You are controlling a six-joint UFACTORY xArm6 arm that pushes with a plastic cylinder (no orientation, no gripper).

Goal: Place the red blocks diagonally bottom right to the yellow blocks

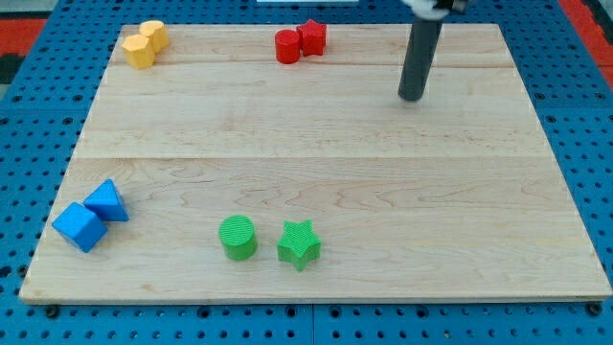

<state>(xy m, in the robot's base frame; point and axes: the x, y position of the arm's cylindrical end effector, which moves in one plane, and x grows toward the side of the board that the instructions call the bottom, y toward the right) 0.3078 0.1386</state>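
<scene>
Two red blocks sit touching near the view's top middle: a red cylinder [286, 47] and, to its right, a red star [311, 36]. Two yellow blocks sit touching in the top left corner: a yellow one [153, 35] and a yellow hexagon [139, 52] just below-left of it. My tip [411, 98] rests on the board well to the right of the red blocks and slightly lower, touching no block. The dark rod rises from it to the view's top edge.
A green cylinder [238, 238] and a green star [299, 243] sit near the bottom middle. A blue cube [78, 226] and a blue triangular block [106, 201] sit at the bottom left. The wooden board [316, 163] lies on a blue perforated base.
</scene>
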